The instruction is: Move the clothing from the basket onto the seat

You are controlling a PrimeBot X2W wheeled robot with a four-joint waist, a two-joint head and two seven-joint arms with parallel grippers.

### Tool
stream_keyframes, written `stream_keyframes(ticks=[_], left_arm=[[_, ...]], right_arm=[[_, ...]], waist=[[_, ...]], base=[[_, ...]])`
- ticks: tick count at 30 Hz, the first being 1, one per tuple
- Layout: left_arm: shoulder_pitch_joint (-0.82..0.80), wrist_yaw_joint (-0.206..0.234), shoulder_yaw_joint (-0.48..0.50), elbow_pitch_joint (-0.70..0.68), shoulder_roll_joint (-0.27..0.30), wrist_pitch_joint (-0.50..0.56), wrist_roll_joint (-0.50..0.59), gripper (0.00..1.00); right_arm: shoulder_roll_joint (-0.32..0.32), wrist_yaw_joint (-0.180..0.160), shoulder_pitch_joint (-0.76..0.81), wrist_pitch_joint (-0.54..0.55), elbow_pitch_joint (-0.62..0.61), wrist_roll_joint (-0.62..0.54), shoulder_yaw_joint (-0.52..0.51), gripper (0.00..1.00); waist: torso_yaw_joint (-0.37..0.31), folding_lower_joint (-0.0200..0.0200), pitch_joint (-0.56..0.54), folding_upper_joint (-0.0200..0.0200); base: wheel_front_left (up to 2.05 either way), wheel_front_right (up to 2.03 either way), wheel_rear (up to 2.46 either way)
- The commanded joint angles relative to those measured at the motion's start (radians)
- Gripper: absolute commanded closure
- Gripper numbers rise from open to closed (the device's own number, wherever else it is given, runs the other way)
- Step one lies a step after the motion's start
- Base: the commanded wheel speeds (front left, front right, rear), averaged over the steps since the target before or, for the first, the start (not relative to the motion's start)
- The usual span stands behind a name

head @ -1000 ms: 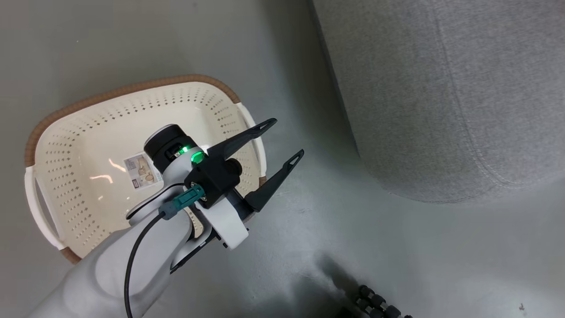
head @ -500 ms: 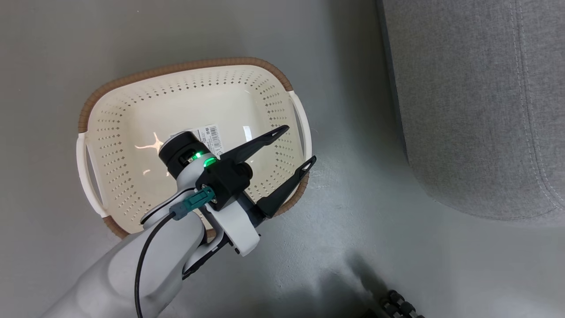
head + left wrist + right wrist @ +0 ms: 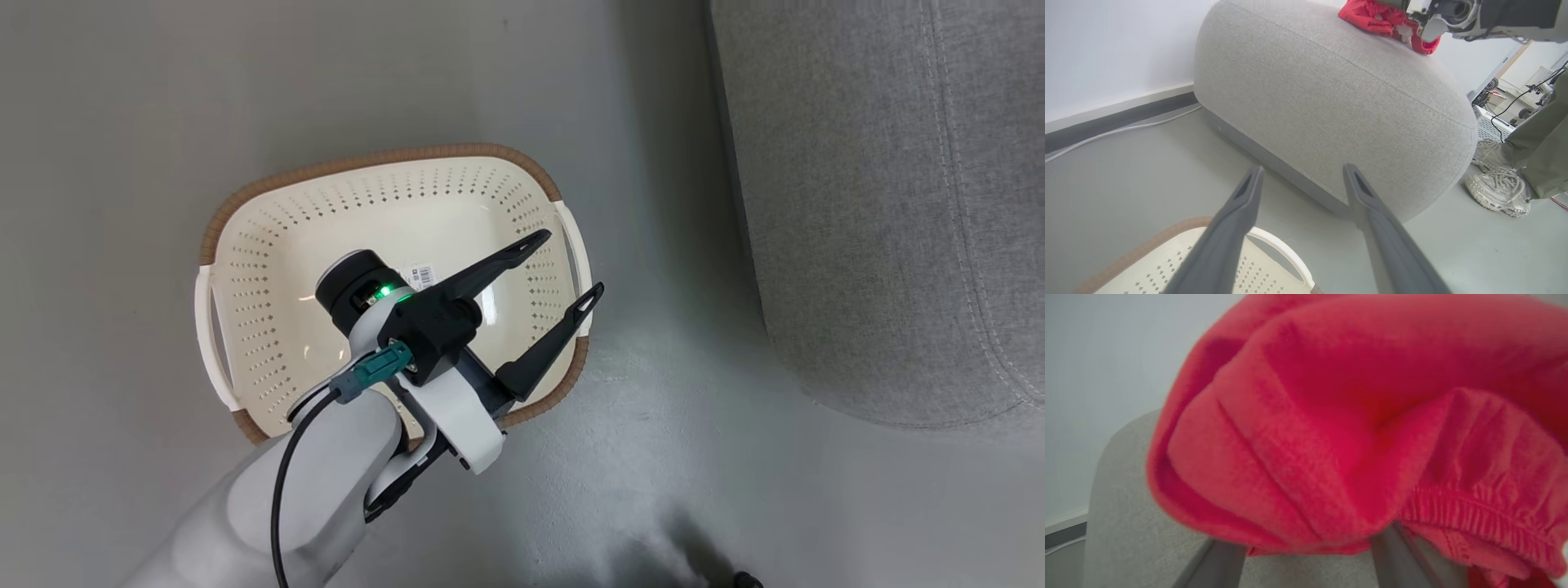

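The cream basket (image 3: pixel 269 269) with its brown rim stands on the grey floor, and a paper label (image 3: pixel 422 275) shows on its bare base. My left gripper (image 3: pixel 571 263) hangs open over the basket's right side, fingers pointing at the seat (image 3: pixel 882 204). In the left wrist view this left gripper (image 3: pixel 1303 169) is open above the basket's handle (image 3: pixel 1274 241). Red clothing (image 3: pixel 1372 16) lies on top of the seat (image 3: pixel 1331 94), under my right arm's wrist (image 3: pixel 1453 12). Seen from the right wrist, the clothing (image 3: pixel 1331 416) drapes over my spread fingers (image 3: pixel 1224 563) and hides their tips.
A person's pale shoes (image 3: pixel 1498 183) and olive trouser leg (image 3: pixel 1543 155) stand just past the seat's far end. A white cable (image 3: pixel 1118 130) runs along the wall's dark skirting. Bare floor separates the basket from the seat.
The whole head picture has shifted, so the camera moved. My left gripper keeps the same open pose over the basket.
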Motion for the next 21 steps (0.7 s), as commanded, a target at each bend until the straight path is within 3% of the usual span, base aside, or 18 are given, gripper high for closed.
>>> stream_keyframes(ticks=[1, 13, 21], left_arm=[[0.029, -0.004, 0.034, -0.017, 0.000, -0.006, -0.002, 0.00], [0.131, -0.004, 0.132, 0.016, -0.044, -0.006, -0.008, 0.00], [0.243, -0.004, 0.328, 0.053, -0.071, -0.006, 0.030, 0.00]], right_arm=[[-0.013, 0.001, 0.045, -0.012, -0.027, 0.024, 0.032, 0.00], [0.006, 0.001, 0.353, -0.013, -0.224, 0.188, 0.203, 0.00], [0.053, 0.001, 0.488, -0.013, -0.344, 0.226, 0.311, 0.00]], waist=[[0.010, 0.0000, -0.033, 0.0000], [0.056, 0.0000, -0.213, 0.0000], [0.089, 0.0000, -0.333, 0.0000]], base=[[0.00, 0.00, 0.00], [0.00, 0.00, 0.00], [0.00, 0.00, 0.00]])
